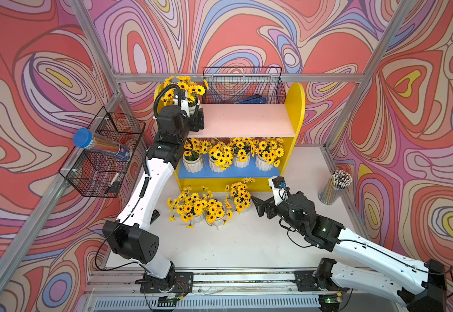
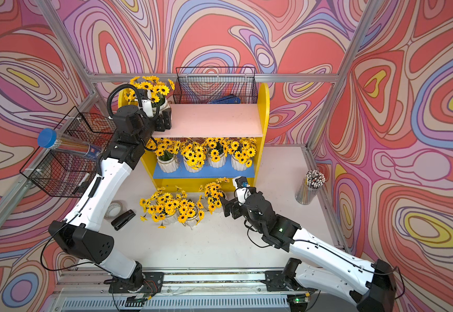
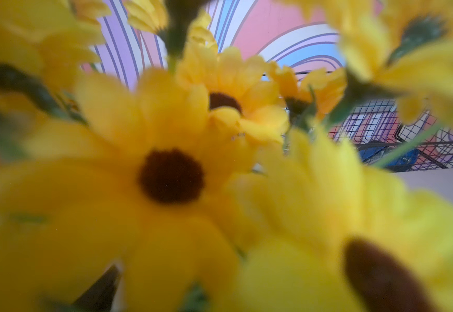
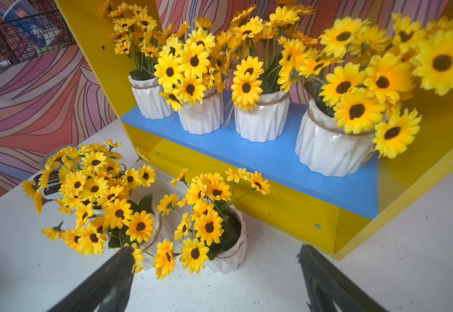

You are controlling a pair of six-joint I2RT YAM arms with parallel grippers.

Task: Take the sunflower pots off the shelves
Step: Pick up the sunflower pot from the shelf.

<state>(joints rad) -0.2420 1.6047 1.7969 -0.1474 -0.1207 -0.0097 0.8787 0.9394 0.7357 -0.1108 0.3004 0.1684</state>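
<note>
My left pincer is up on the pink upper board of the shelves. Its fingers are right at the white ribbed sunflower pot standing at that board's left end. Blurred blossoms fill my left wrist view, so I cannot tell whether the pincer is released or grasping the pot. My right pincer hangs released and empty, jaws wide, well above the white table. It is close to the nearest of three pots standing on the table in front of the shelves. Four more pots sit in a row on the blue lower board.
</note>
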